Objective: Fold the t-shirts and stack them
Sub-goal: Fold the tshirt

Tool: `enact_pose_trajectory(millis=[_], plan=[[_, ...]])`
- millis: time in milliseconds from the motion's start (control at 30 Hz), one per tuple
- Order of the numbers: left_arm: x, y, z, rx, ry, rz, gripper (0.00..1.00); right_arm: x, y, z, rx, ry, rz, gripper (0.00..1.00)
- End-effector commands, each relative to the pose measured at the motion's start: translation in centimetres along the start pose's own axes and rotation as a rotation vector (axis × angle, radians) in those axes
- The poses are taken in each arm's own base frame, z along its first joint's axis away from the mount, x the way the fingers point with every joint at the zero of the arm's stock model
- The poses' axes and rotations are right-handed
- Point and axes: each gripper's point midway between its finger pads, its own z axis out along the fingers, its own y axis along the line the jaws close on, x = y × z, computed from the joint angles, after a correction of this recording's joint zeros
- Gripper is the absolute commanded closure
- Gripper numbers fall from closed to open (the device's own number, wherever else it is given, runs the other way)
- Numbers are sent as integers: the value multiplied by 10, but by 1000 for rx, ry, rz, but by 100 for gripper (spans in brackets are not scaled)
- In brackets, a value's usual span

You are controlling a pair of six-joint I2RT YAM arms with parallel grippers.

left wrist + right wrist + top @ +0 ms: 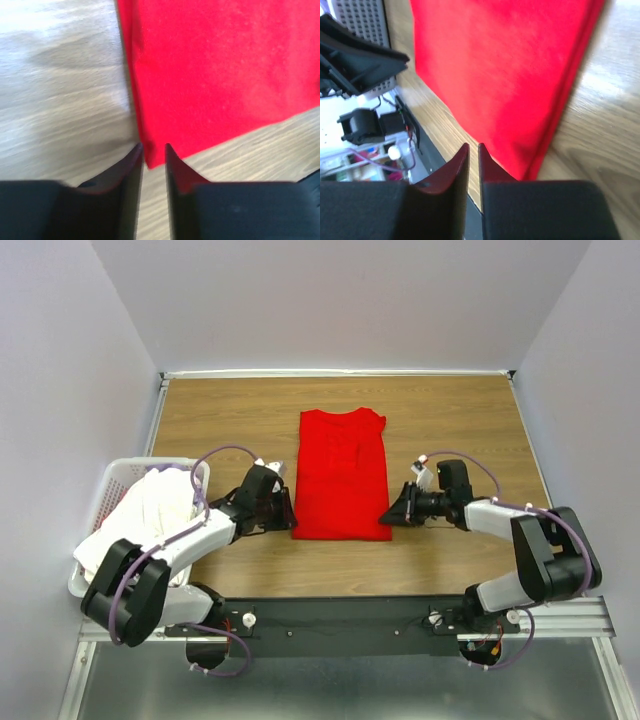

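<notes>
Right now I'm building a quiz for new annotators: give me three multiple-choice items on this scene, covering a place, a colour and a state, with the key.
1. Where does the shirt lie?
A. at the left edge of the table
B. mid-table
C. at its far right corner

2. What colour is the cloth in the basket?
A. white
B. red
C. blue

3. The shirt is
A. crumpled in a heap
B. flat, sleeves folded in
C. lifted off the table

Key: 1 B, bare wood shows on both sides of it in the top view. 2 A, the heap inside the rim is white. 3 B, it lies as a narrow flat strip with no sleeve sticking out.
</notes>
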Motion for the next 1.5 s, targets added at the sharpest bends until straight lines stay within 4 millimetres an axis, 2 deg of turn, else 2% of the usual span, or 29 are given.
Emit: enact_pose_trajectory(millis=[0,67,100,133,200,333,500,600,833,933,1300,1400,1467], plan=[[-16,2,-23,-58,-52,4,51,-13,2,-22,142,-51,-26,74],[-23,6,-29,-98,-81,16,38,-20,-12,-31,278,-87,-43,66],[-25,8,-34,-113,-88,23,30,-29,-9,-37,320,-107,-52,61],[-28,7,-37,-117,-97,28,27,-19,-18,-44,396,-74,-13,54],[-37,13,-42,-175,-135,37,20,-16,-27,-54,532,-63,-3,47],[-44,16,-43,-211,-155,59,20,-5,-28,-53,682,-35,-25,45],[-45,15,-39,-231,-148,80,20,13,-29,-33,784,-5,-26,45],[-45,12,-38,-233,-151,95,20,18,-30,-24,827,3,-41,46],[-39,7,-36,-230,-144,118,21,18,-46,-19,893,-24,-26,51],[-37,5,-34,-226,-142,129,21,25,-55,-16,905,-8,-12,53],[-26,-1,-26,-220,-108,153,21,44,-76,-27,969,42,-10,59],[-17,-1,-23,-228,-80,167,21,56,-91,-29,1018,85,6,66],[-11,-1,-21,-239,-62,177,21,66,-101,-31,1050,123,20,74]])
